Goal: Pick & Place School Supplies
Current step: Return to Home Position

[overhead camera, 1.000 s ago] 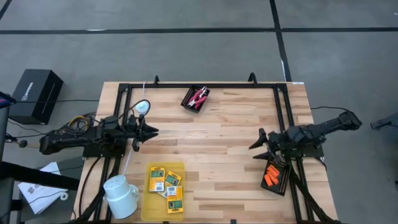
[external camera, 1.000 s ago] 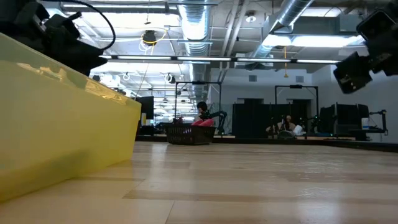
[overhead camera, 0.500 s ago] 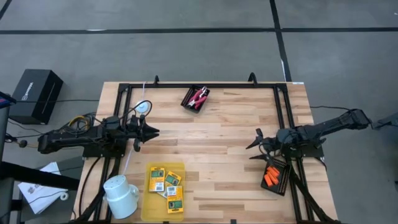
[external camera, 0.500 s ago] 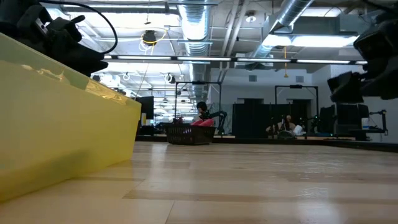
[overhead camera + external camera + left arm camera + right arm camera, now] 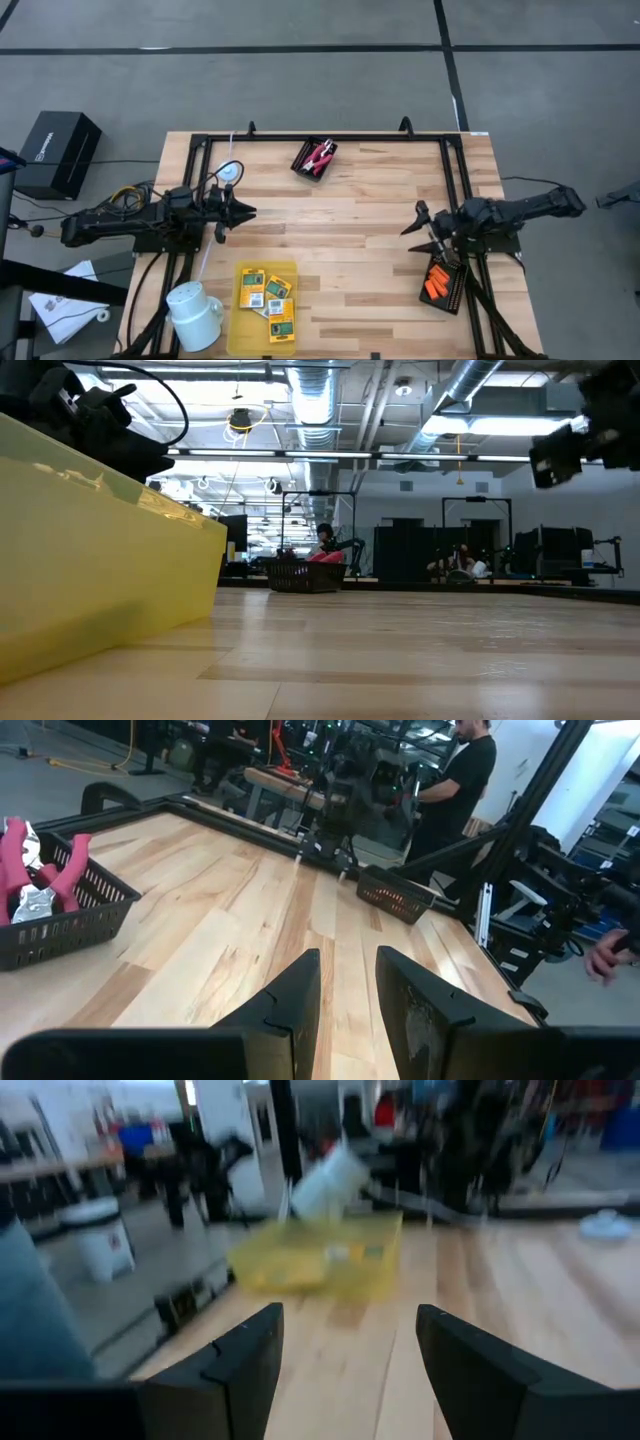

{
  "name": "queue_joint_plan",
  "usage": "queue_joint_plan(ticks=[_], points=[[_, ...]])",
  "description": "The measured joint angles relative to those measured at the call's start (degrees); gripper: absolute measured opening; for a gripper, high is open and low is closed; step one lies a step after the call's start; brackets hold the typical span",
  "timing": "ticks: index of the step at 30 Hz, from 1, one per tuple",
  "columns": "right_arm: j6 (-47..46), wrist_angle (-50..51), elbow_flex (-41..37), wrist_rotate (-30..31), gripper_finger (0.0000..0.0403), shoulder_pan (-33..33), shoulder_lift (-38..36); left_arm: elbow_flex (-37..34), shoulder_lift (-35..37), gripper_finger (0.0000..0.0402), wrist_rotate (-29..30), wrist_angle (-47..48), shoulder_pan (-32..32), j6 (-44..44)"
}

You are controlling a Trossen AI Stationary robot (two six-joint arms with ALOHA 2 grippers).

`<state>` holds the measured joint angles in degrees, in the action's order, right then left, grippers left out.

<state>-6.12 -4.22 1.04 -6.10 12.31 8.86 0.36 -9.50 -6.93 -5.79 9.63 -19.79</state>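
On the wooden table [image 5: 350,215], seen from above: two dark arms reaching in from opposite sides, both raised over the boards and well apart. Left end effector [image 5: 247,211] over the left part of the table, pointing toward the middle, fingers [image 5: 290,1010] only narrowly parted, gripping nothing. Right end effector [image 5: 413,228] over the right part, near the upper end of the black bin [image 5: 458,292], fingers [image 5: 240,1365] spread wide, released and empty.

Beyond the table's far rail in the left wrist view, a person in a dark shirt [image 5: 465,770] standing among racks and benches.

Next in size, a yellow tray [image 5: 236,335] at the lower left of the high view, looming large at the left of the low view. Just beside its left side, a white mug [image 5: 195,308]. Inside the tray, three yellow-and-green packets [image 5: 252,280], lying flat, close together.

At the lower right, the black bin again, set slantwise to the table edge. Inside it, orange erasers [image 5: 436,283] bunched together, exact count hard to tell.

Near the far edge, roughly midway between the arms, a small black basket [image 5: 303,163] holding the pink-handled scissor tool [image 5: 320,155].

Smallest of all, a white round disc [image 5: 230,172] on the left part of the table, just beyond the left arm's wrist.
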Motion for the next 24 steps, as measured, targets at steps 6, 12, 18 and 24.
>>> queue_joint_plan(ticks=[6,12,18,24], points=[[-0.12,-0.82,0.12,-0.04,0.0221,-1.38,-8.52,0.0,-0.05,0.0095,-0.01,-0.43,0.0,0.02],[1.2,5.35,0.7,-2.95,0.0221,-1.79,-7.47,0.0,-0.34,0.0095,-0.01,-0.77,0.0,0.02],[4.83,23.49,5.26,-3.04,0.0221,-1.46,-7.54,0.0,-1.37,0.0095,0.02,-1.27,0.0,0.01],[5.93,17.35,5.34,-3.0,0.0221,-1.46,-8.54,0.0,-2.06,0.0095,0.01,-1.26,0.0,0.0]])
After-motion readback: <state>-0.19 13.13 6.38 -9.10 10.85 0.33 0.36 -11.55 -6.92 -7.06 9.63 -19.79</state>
